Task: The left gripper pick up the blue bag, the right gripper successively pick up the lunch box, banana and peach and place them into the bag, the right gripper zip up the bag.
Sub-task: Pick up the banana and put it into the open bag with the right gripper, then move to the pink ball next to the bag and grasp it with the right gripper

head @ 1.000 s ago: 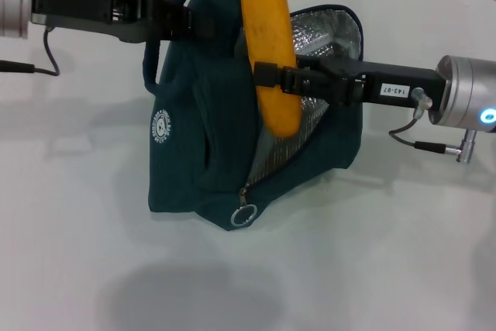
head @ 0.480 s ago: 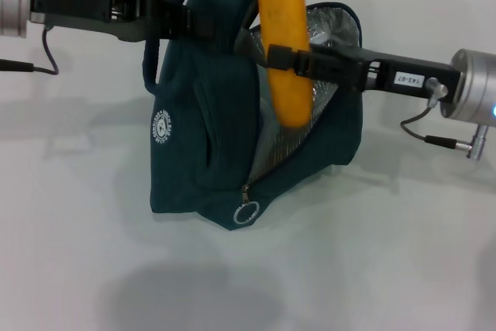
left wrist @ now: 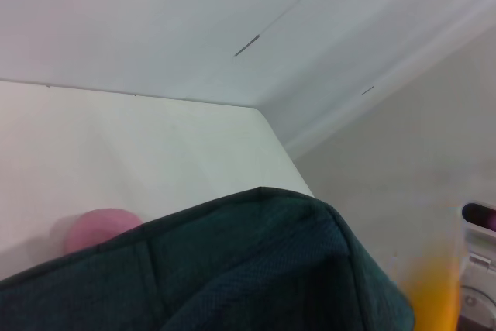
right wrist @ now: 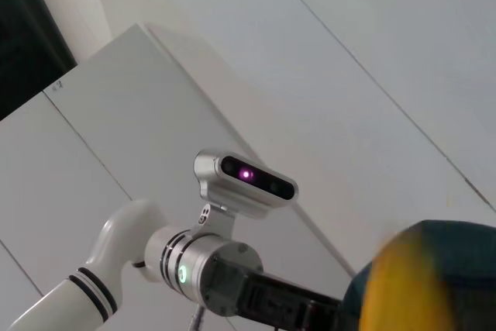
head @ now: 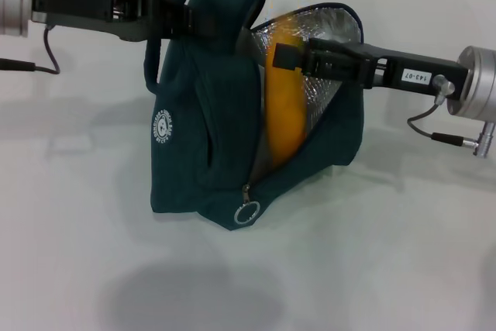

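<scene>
Bag first: large dark teal fabric lunch bag (head: 209, 137) with silver foil lining stands on the white table (head: 403, 253), its mouth gaping toward my right side, ring zip pull (head: 246, 214) hanging low at the front corner, round white logo (head: 161, 126) on the side panel.

My left gripper (head: 182, 22), black two-finger claw, is clamped on the fabric of the bag's top flap, holding that edge up.

My right gripper (head: 288, 58), black claw with the white number label on its arm, sits at the bag's open mouth, fingers opening, having let go of the curved yellow-orange banana (head: 284, 118). Banana stands nearly upright, lower half down inside against the foil lining, top level with the rim.

Left wrist view: teal fabric fills the foreground, and a round pink peach (left wrist: 99, 230) lies on the table just beyond it.

Lunch box not visible in any view.
</scene>
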Controlling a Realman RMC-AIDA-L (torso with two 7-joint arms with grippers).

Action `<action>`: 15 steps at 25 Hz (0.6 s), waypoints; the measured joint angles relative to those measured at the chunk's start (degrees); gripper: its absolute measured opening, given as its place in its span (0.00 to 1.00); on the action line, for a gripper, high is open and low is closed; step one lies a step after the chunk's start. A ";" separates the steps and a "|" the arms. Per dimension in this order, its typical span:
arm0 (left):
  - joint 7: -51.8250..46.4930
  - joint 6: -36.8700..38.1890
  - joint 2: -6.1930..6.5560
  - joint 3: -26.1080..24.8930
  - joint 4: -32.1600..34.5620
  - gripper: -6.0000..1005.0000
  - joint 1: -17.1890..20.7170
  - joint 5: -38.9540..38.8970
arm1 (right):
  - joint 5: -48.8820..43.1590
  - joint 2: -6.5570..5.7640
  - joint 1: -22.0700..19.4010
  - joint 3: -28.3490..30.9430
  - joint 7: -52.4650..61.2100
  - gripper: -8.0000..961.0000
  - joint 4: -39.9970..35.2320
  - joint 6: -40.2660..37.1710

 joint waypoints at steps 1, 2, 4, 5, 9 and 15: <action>-0.01 0.01 0.00 -0.01 0.00 0.04 0.00 0.00 | -0.08 0.00 -0.02 0.00 -0.04 0.80 -0.14 0.06; -0.04 0.04 -0.01 0.00 -0.01 0.04 -0.01 0.00 | -0.29 -0.01 -0.08 0.00 -0.12 0.85 -0.32 0.13; -0.09 0.05 -0.01 0.04 0.00 0.04 -0.01 0.00 | -0.73 -0.03 -0.41 0.00 -0.28 0.90 -1.01 0.31; -0.12 0.07 -0.01 0.08 0.00 0.04 -0.01 0.00 | -0.85 -0.05 -0.84 0.01 -0.29 0.90 -1.88 0.39; -0.15 0.08 0.00 0.00 0.00 0.04 0.06 0.01 | -0.02 -0.29 -3.18 0.65 -0.07 0.91 -6.04 0.40; -0.24 0.27 0.15 -0.10 0.00 0.04 0.49 0.01 | 1.39 -3.26 -11.01 4.73 3.84 0.91 -17.66 2.62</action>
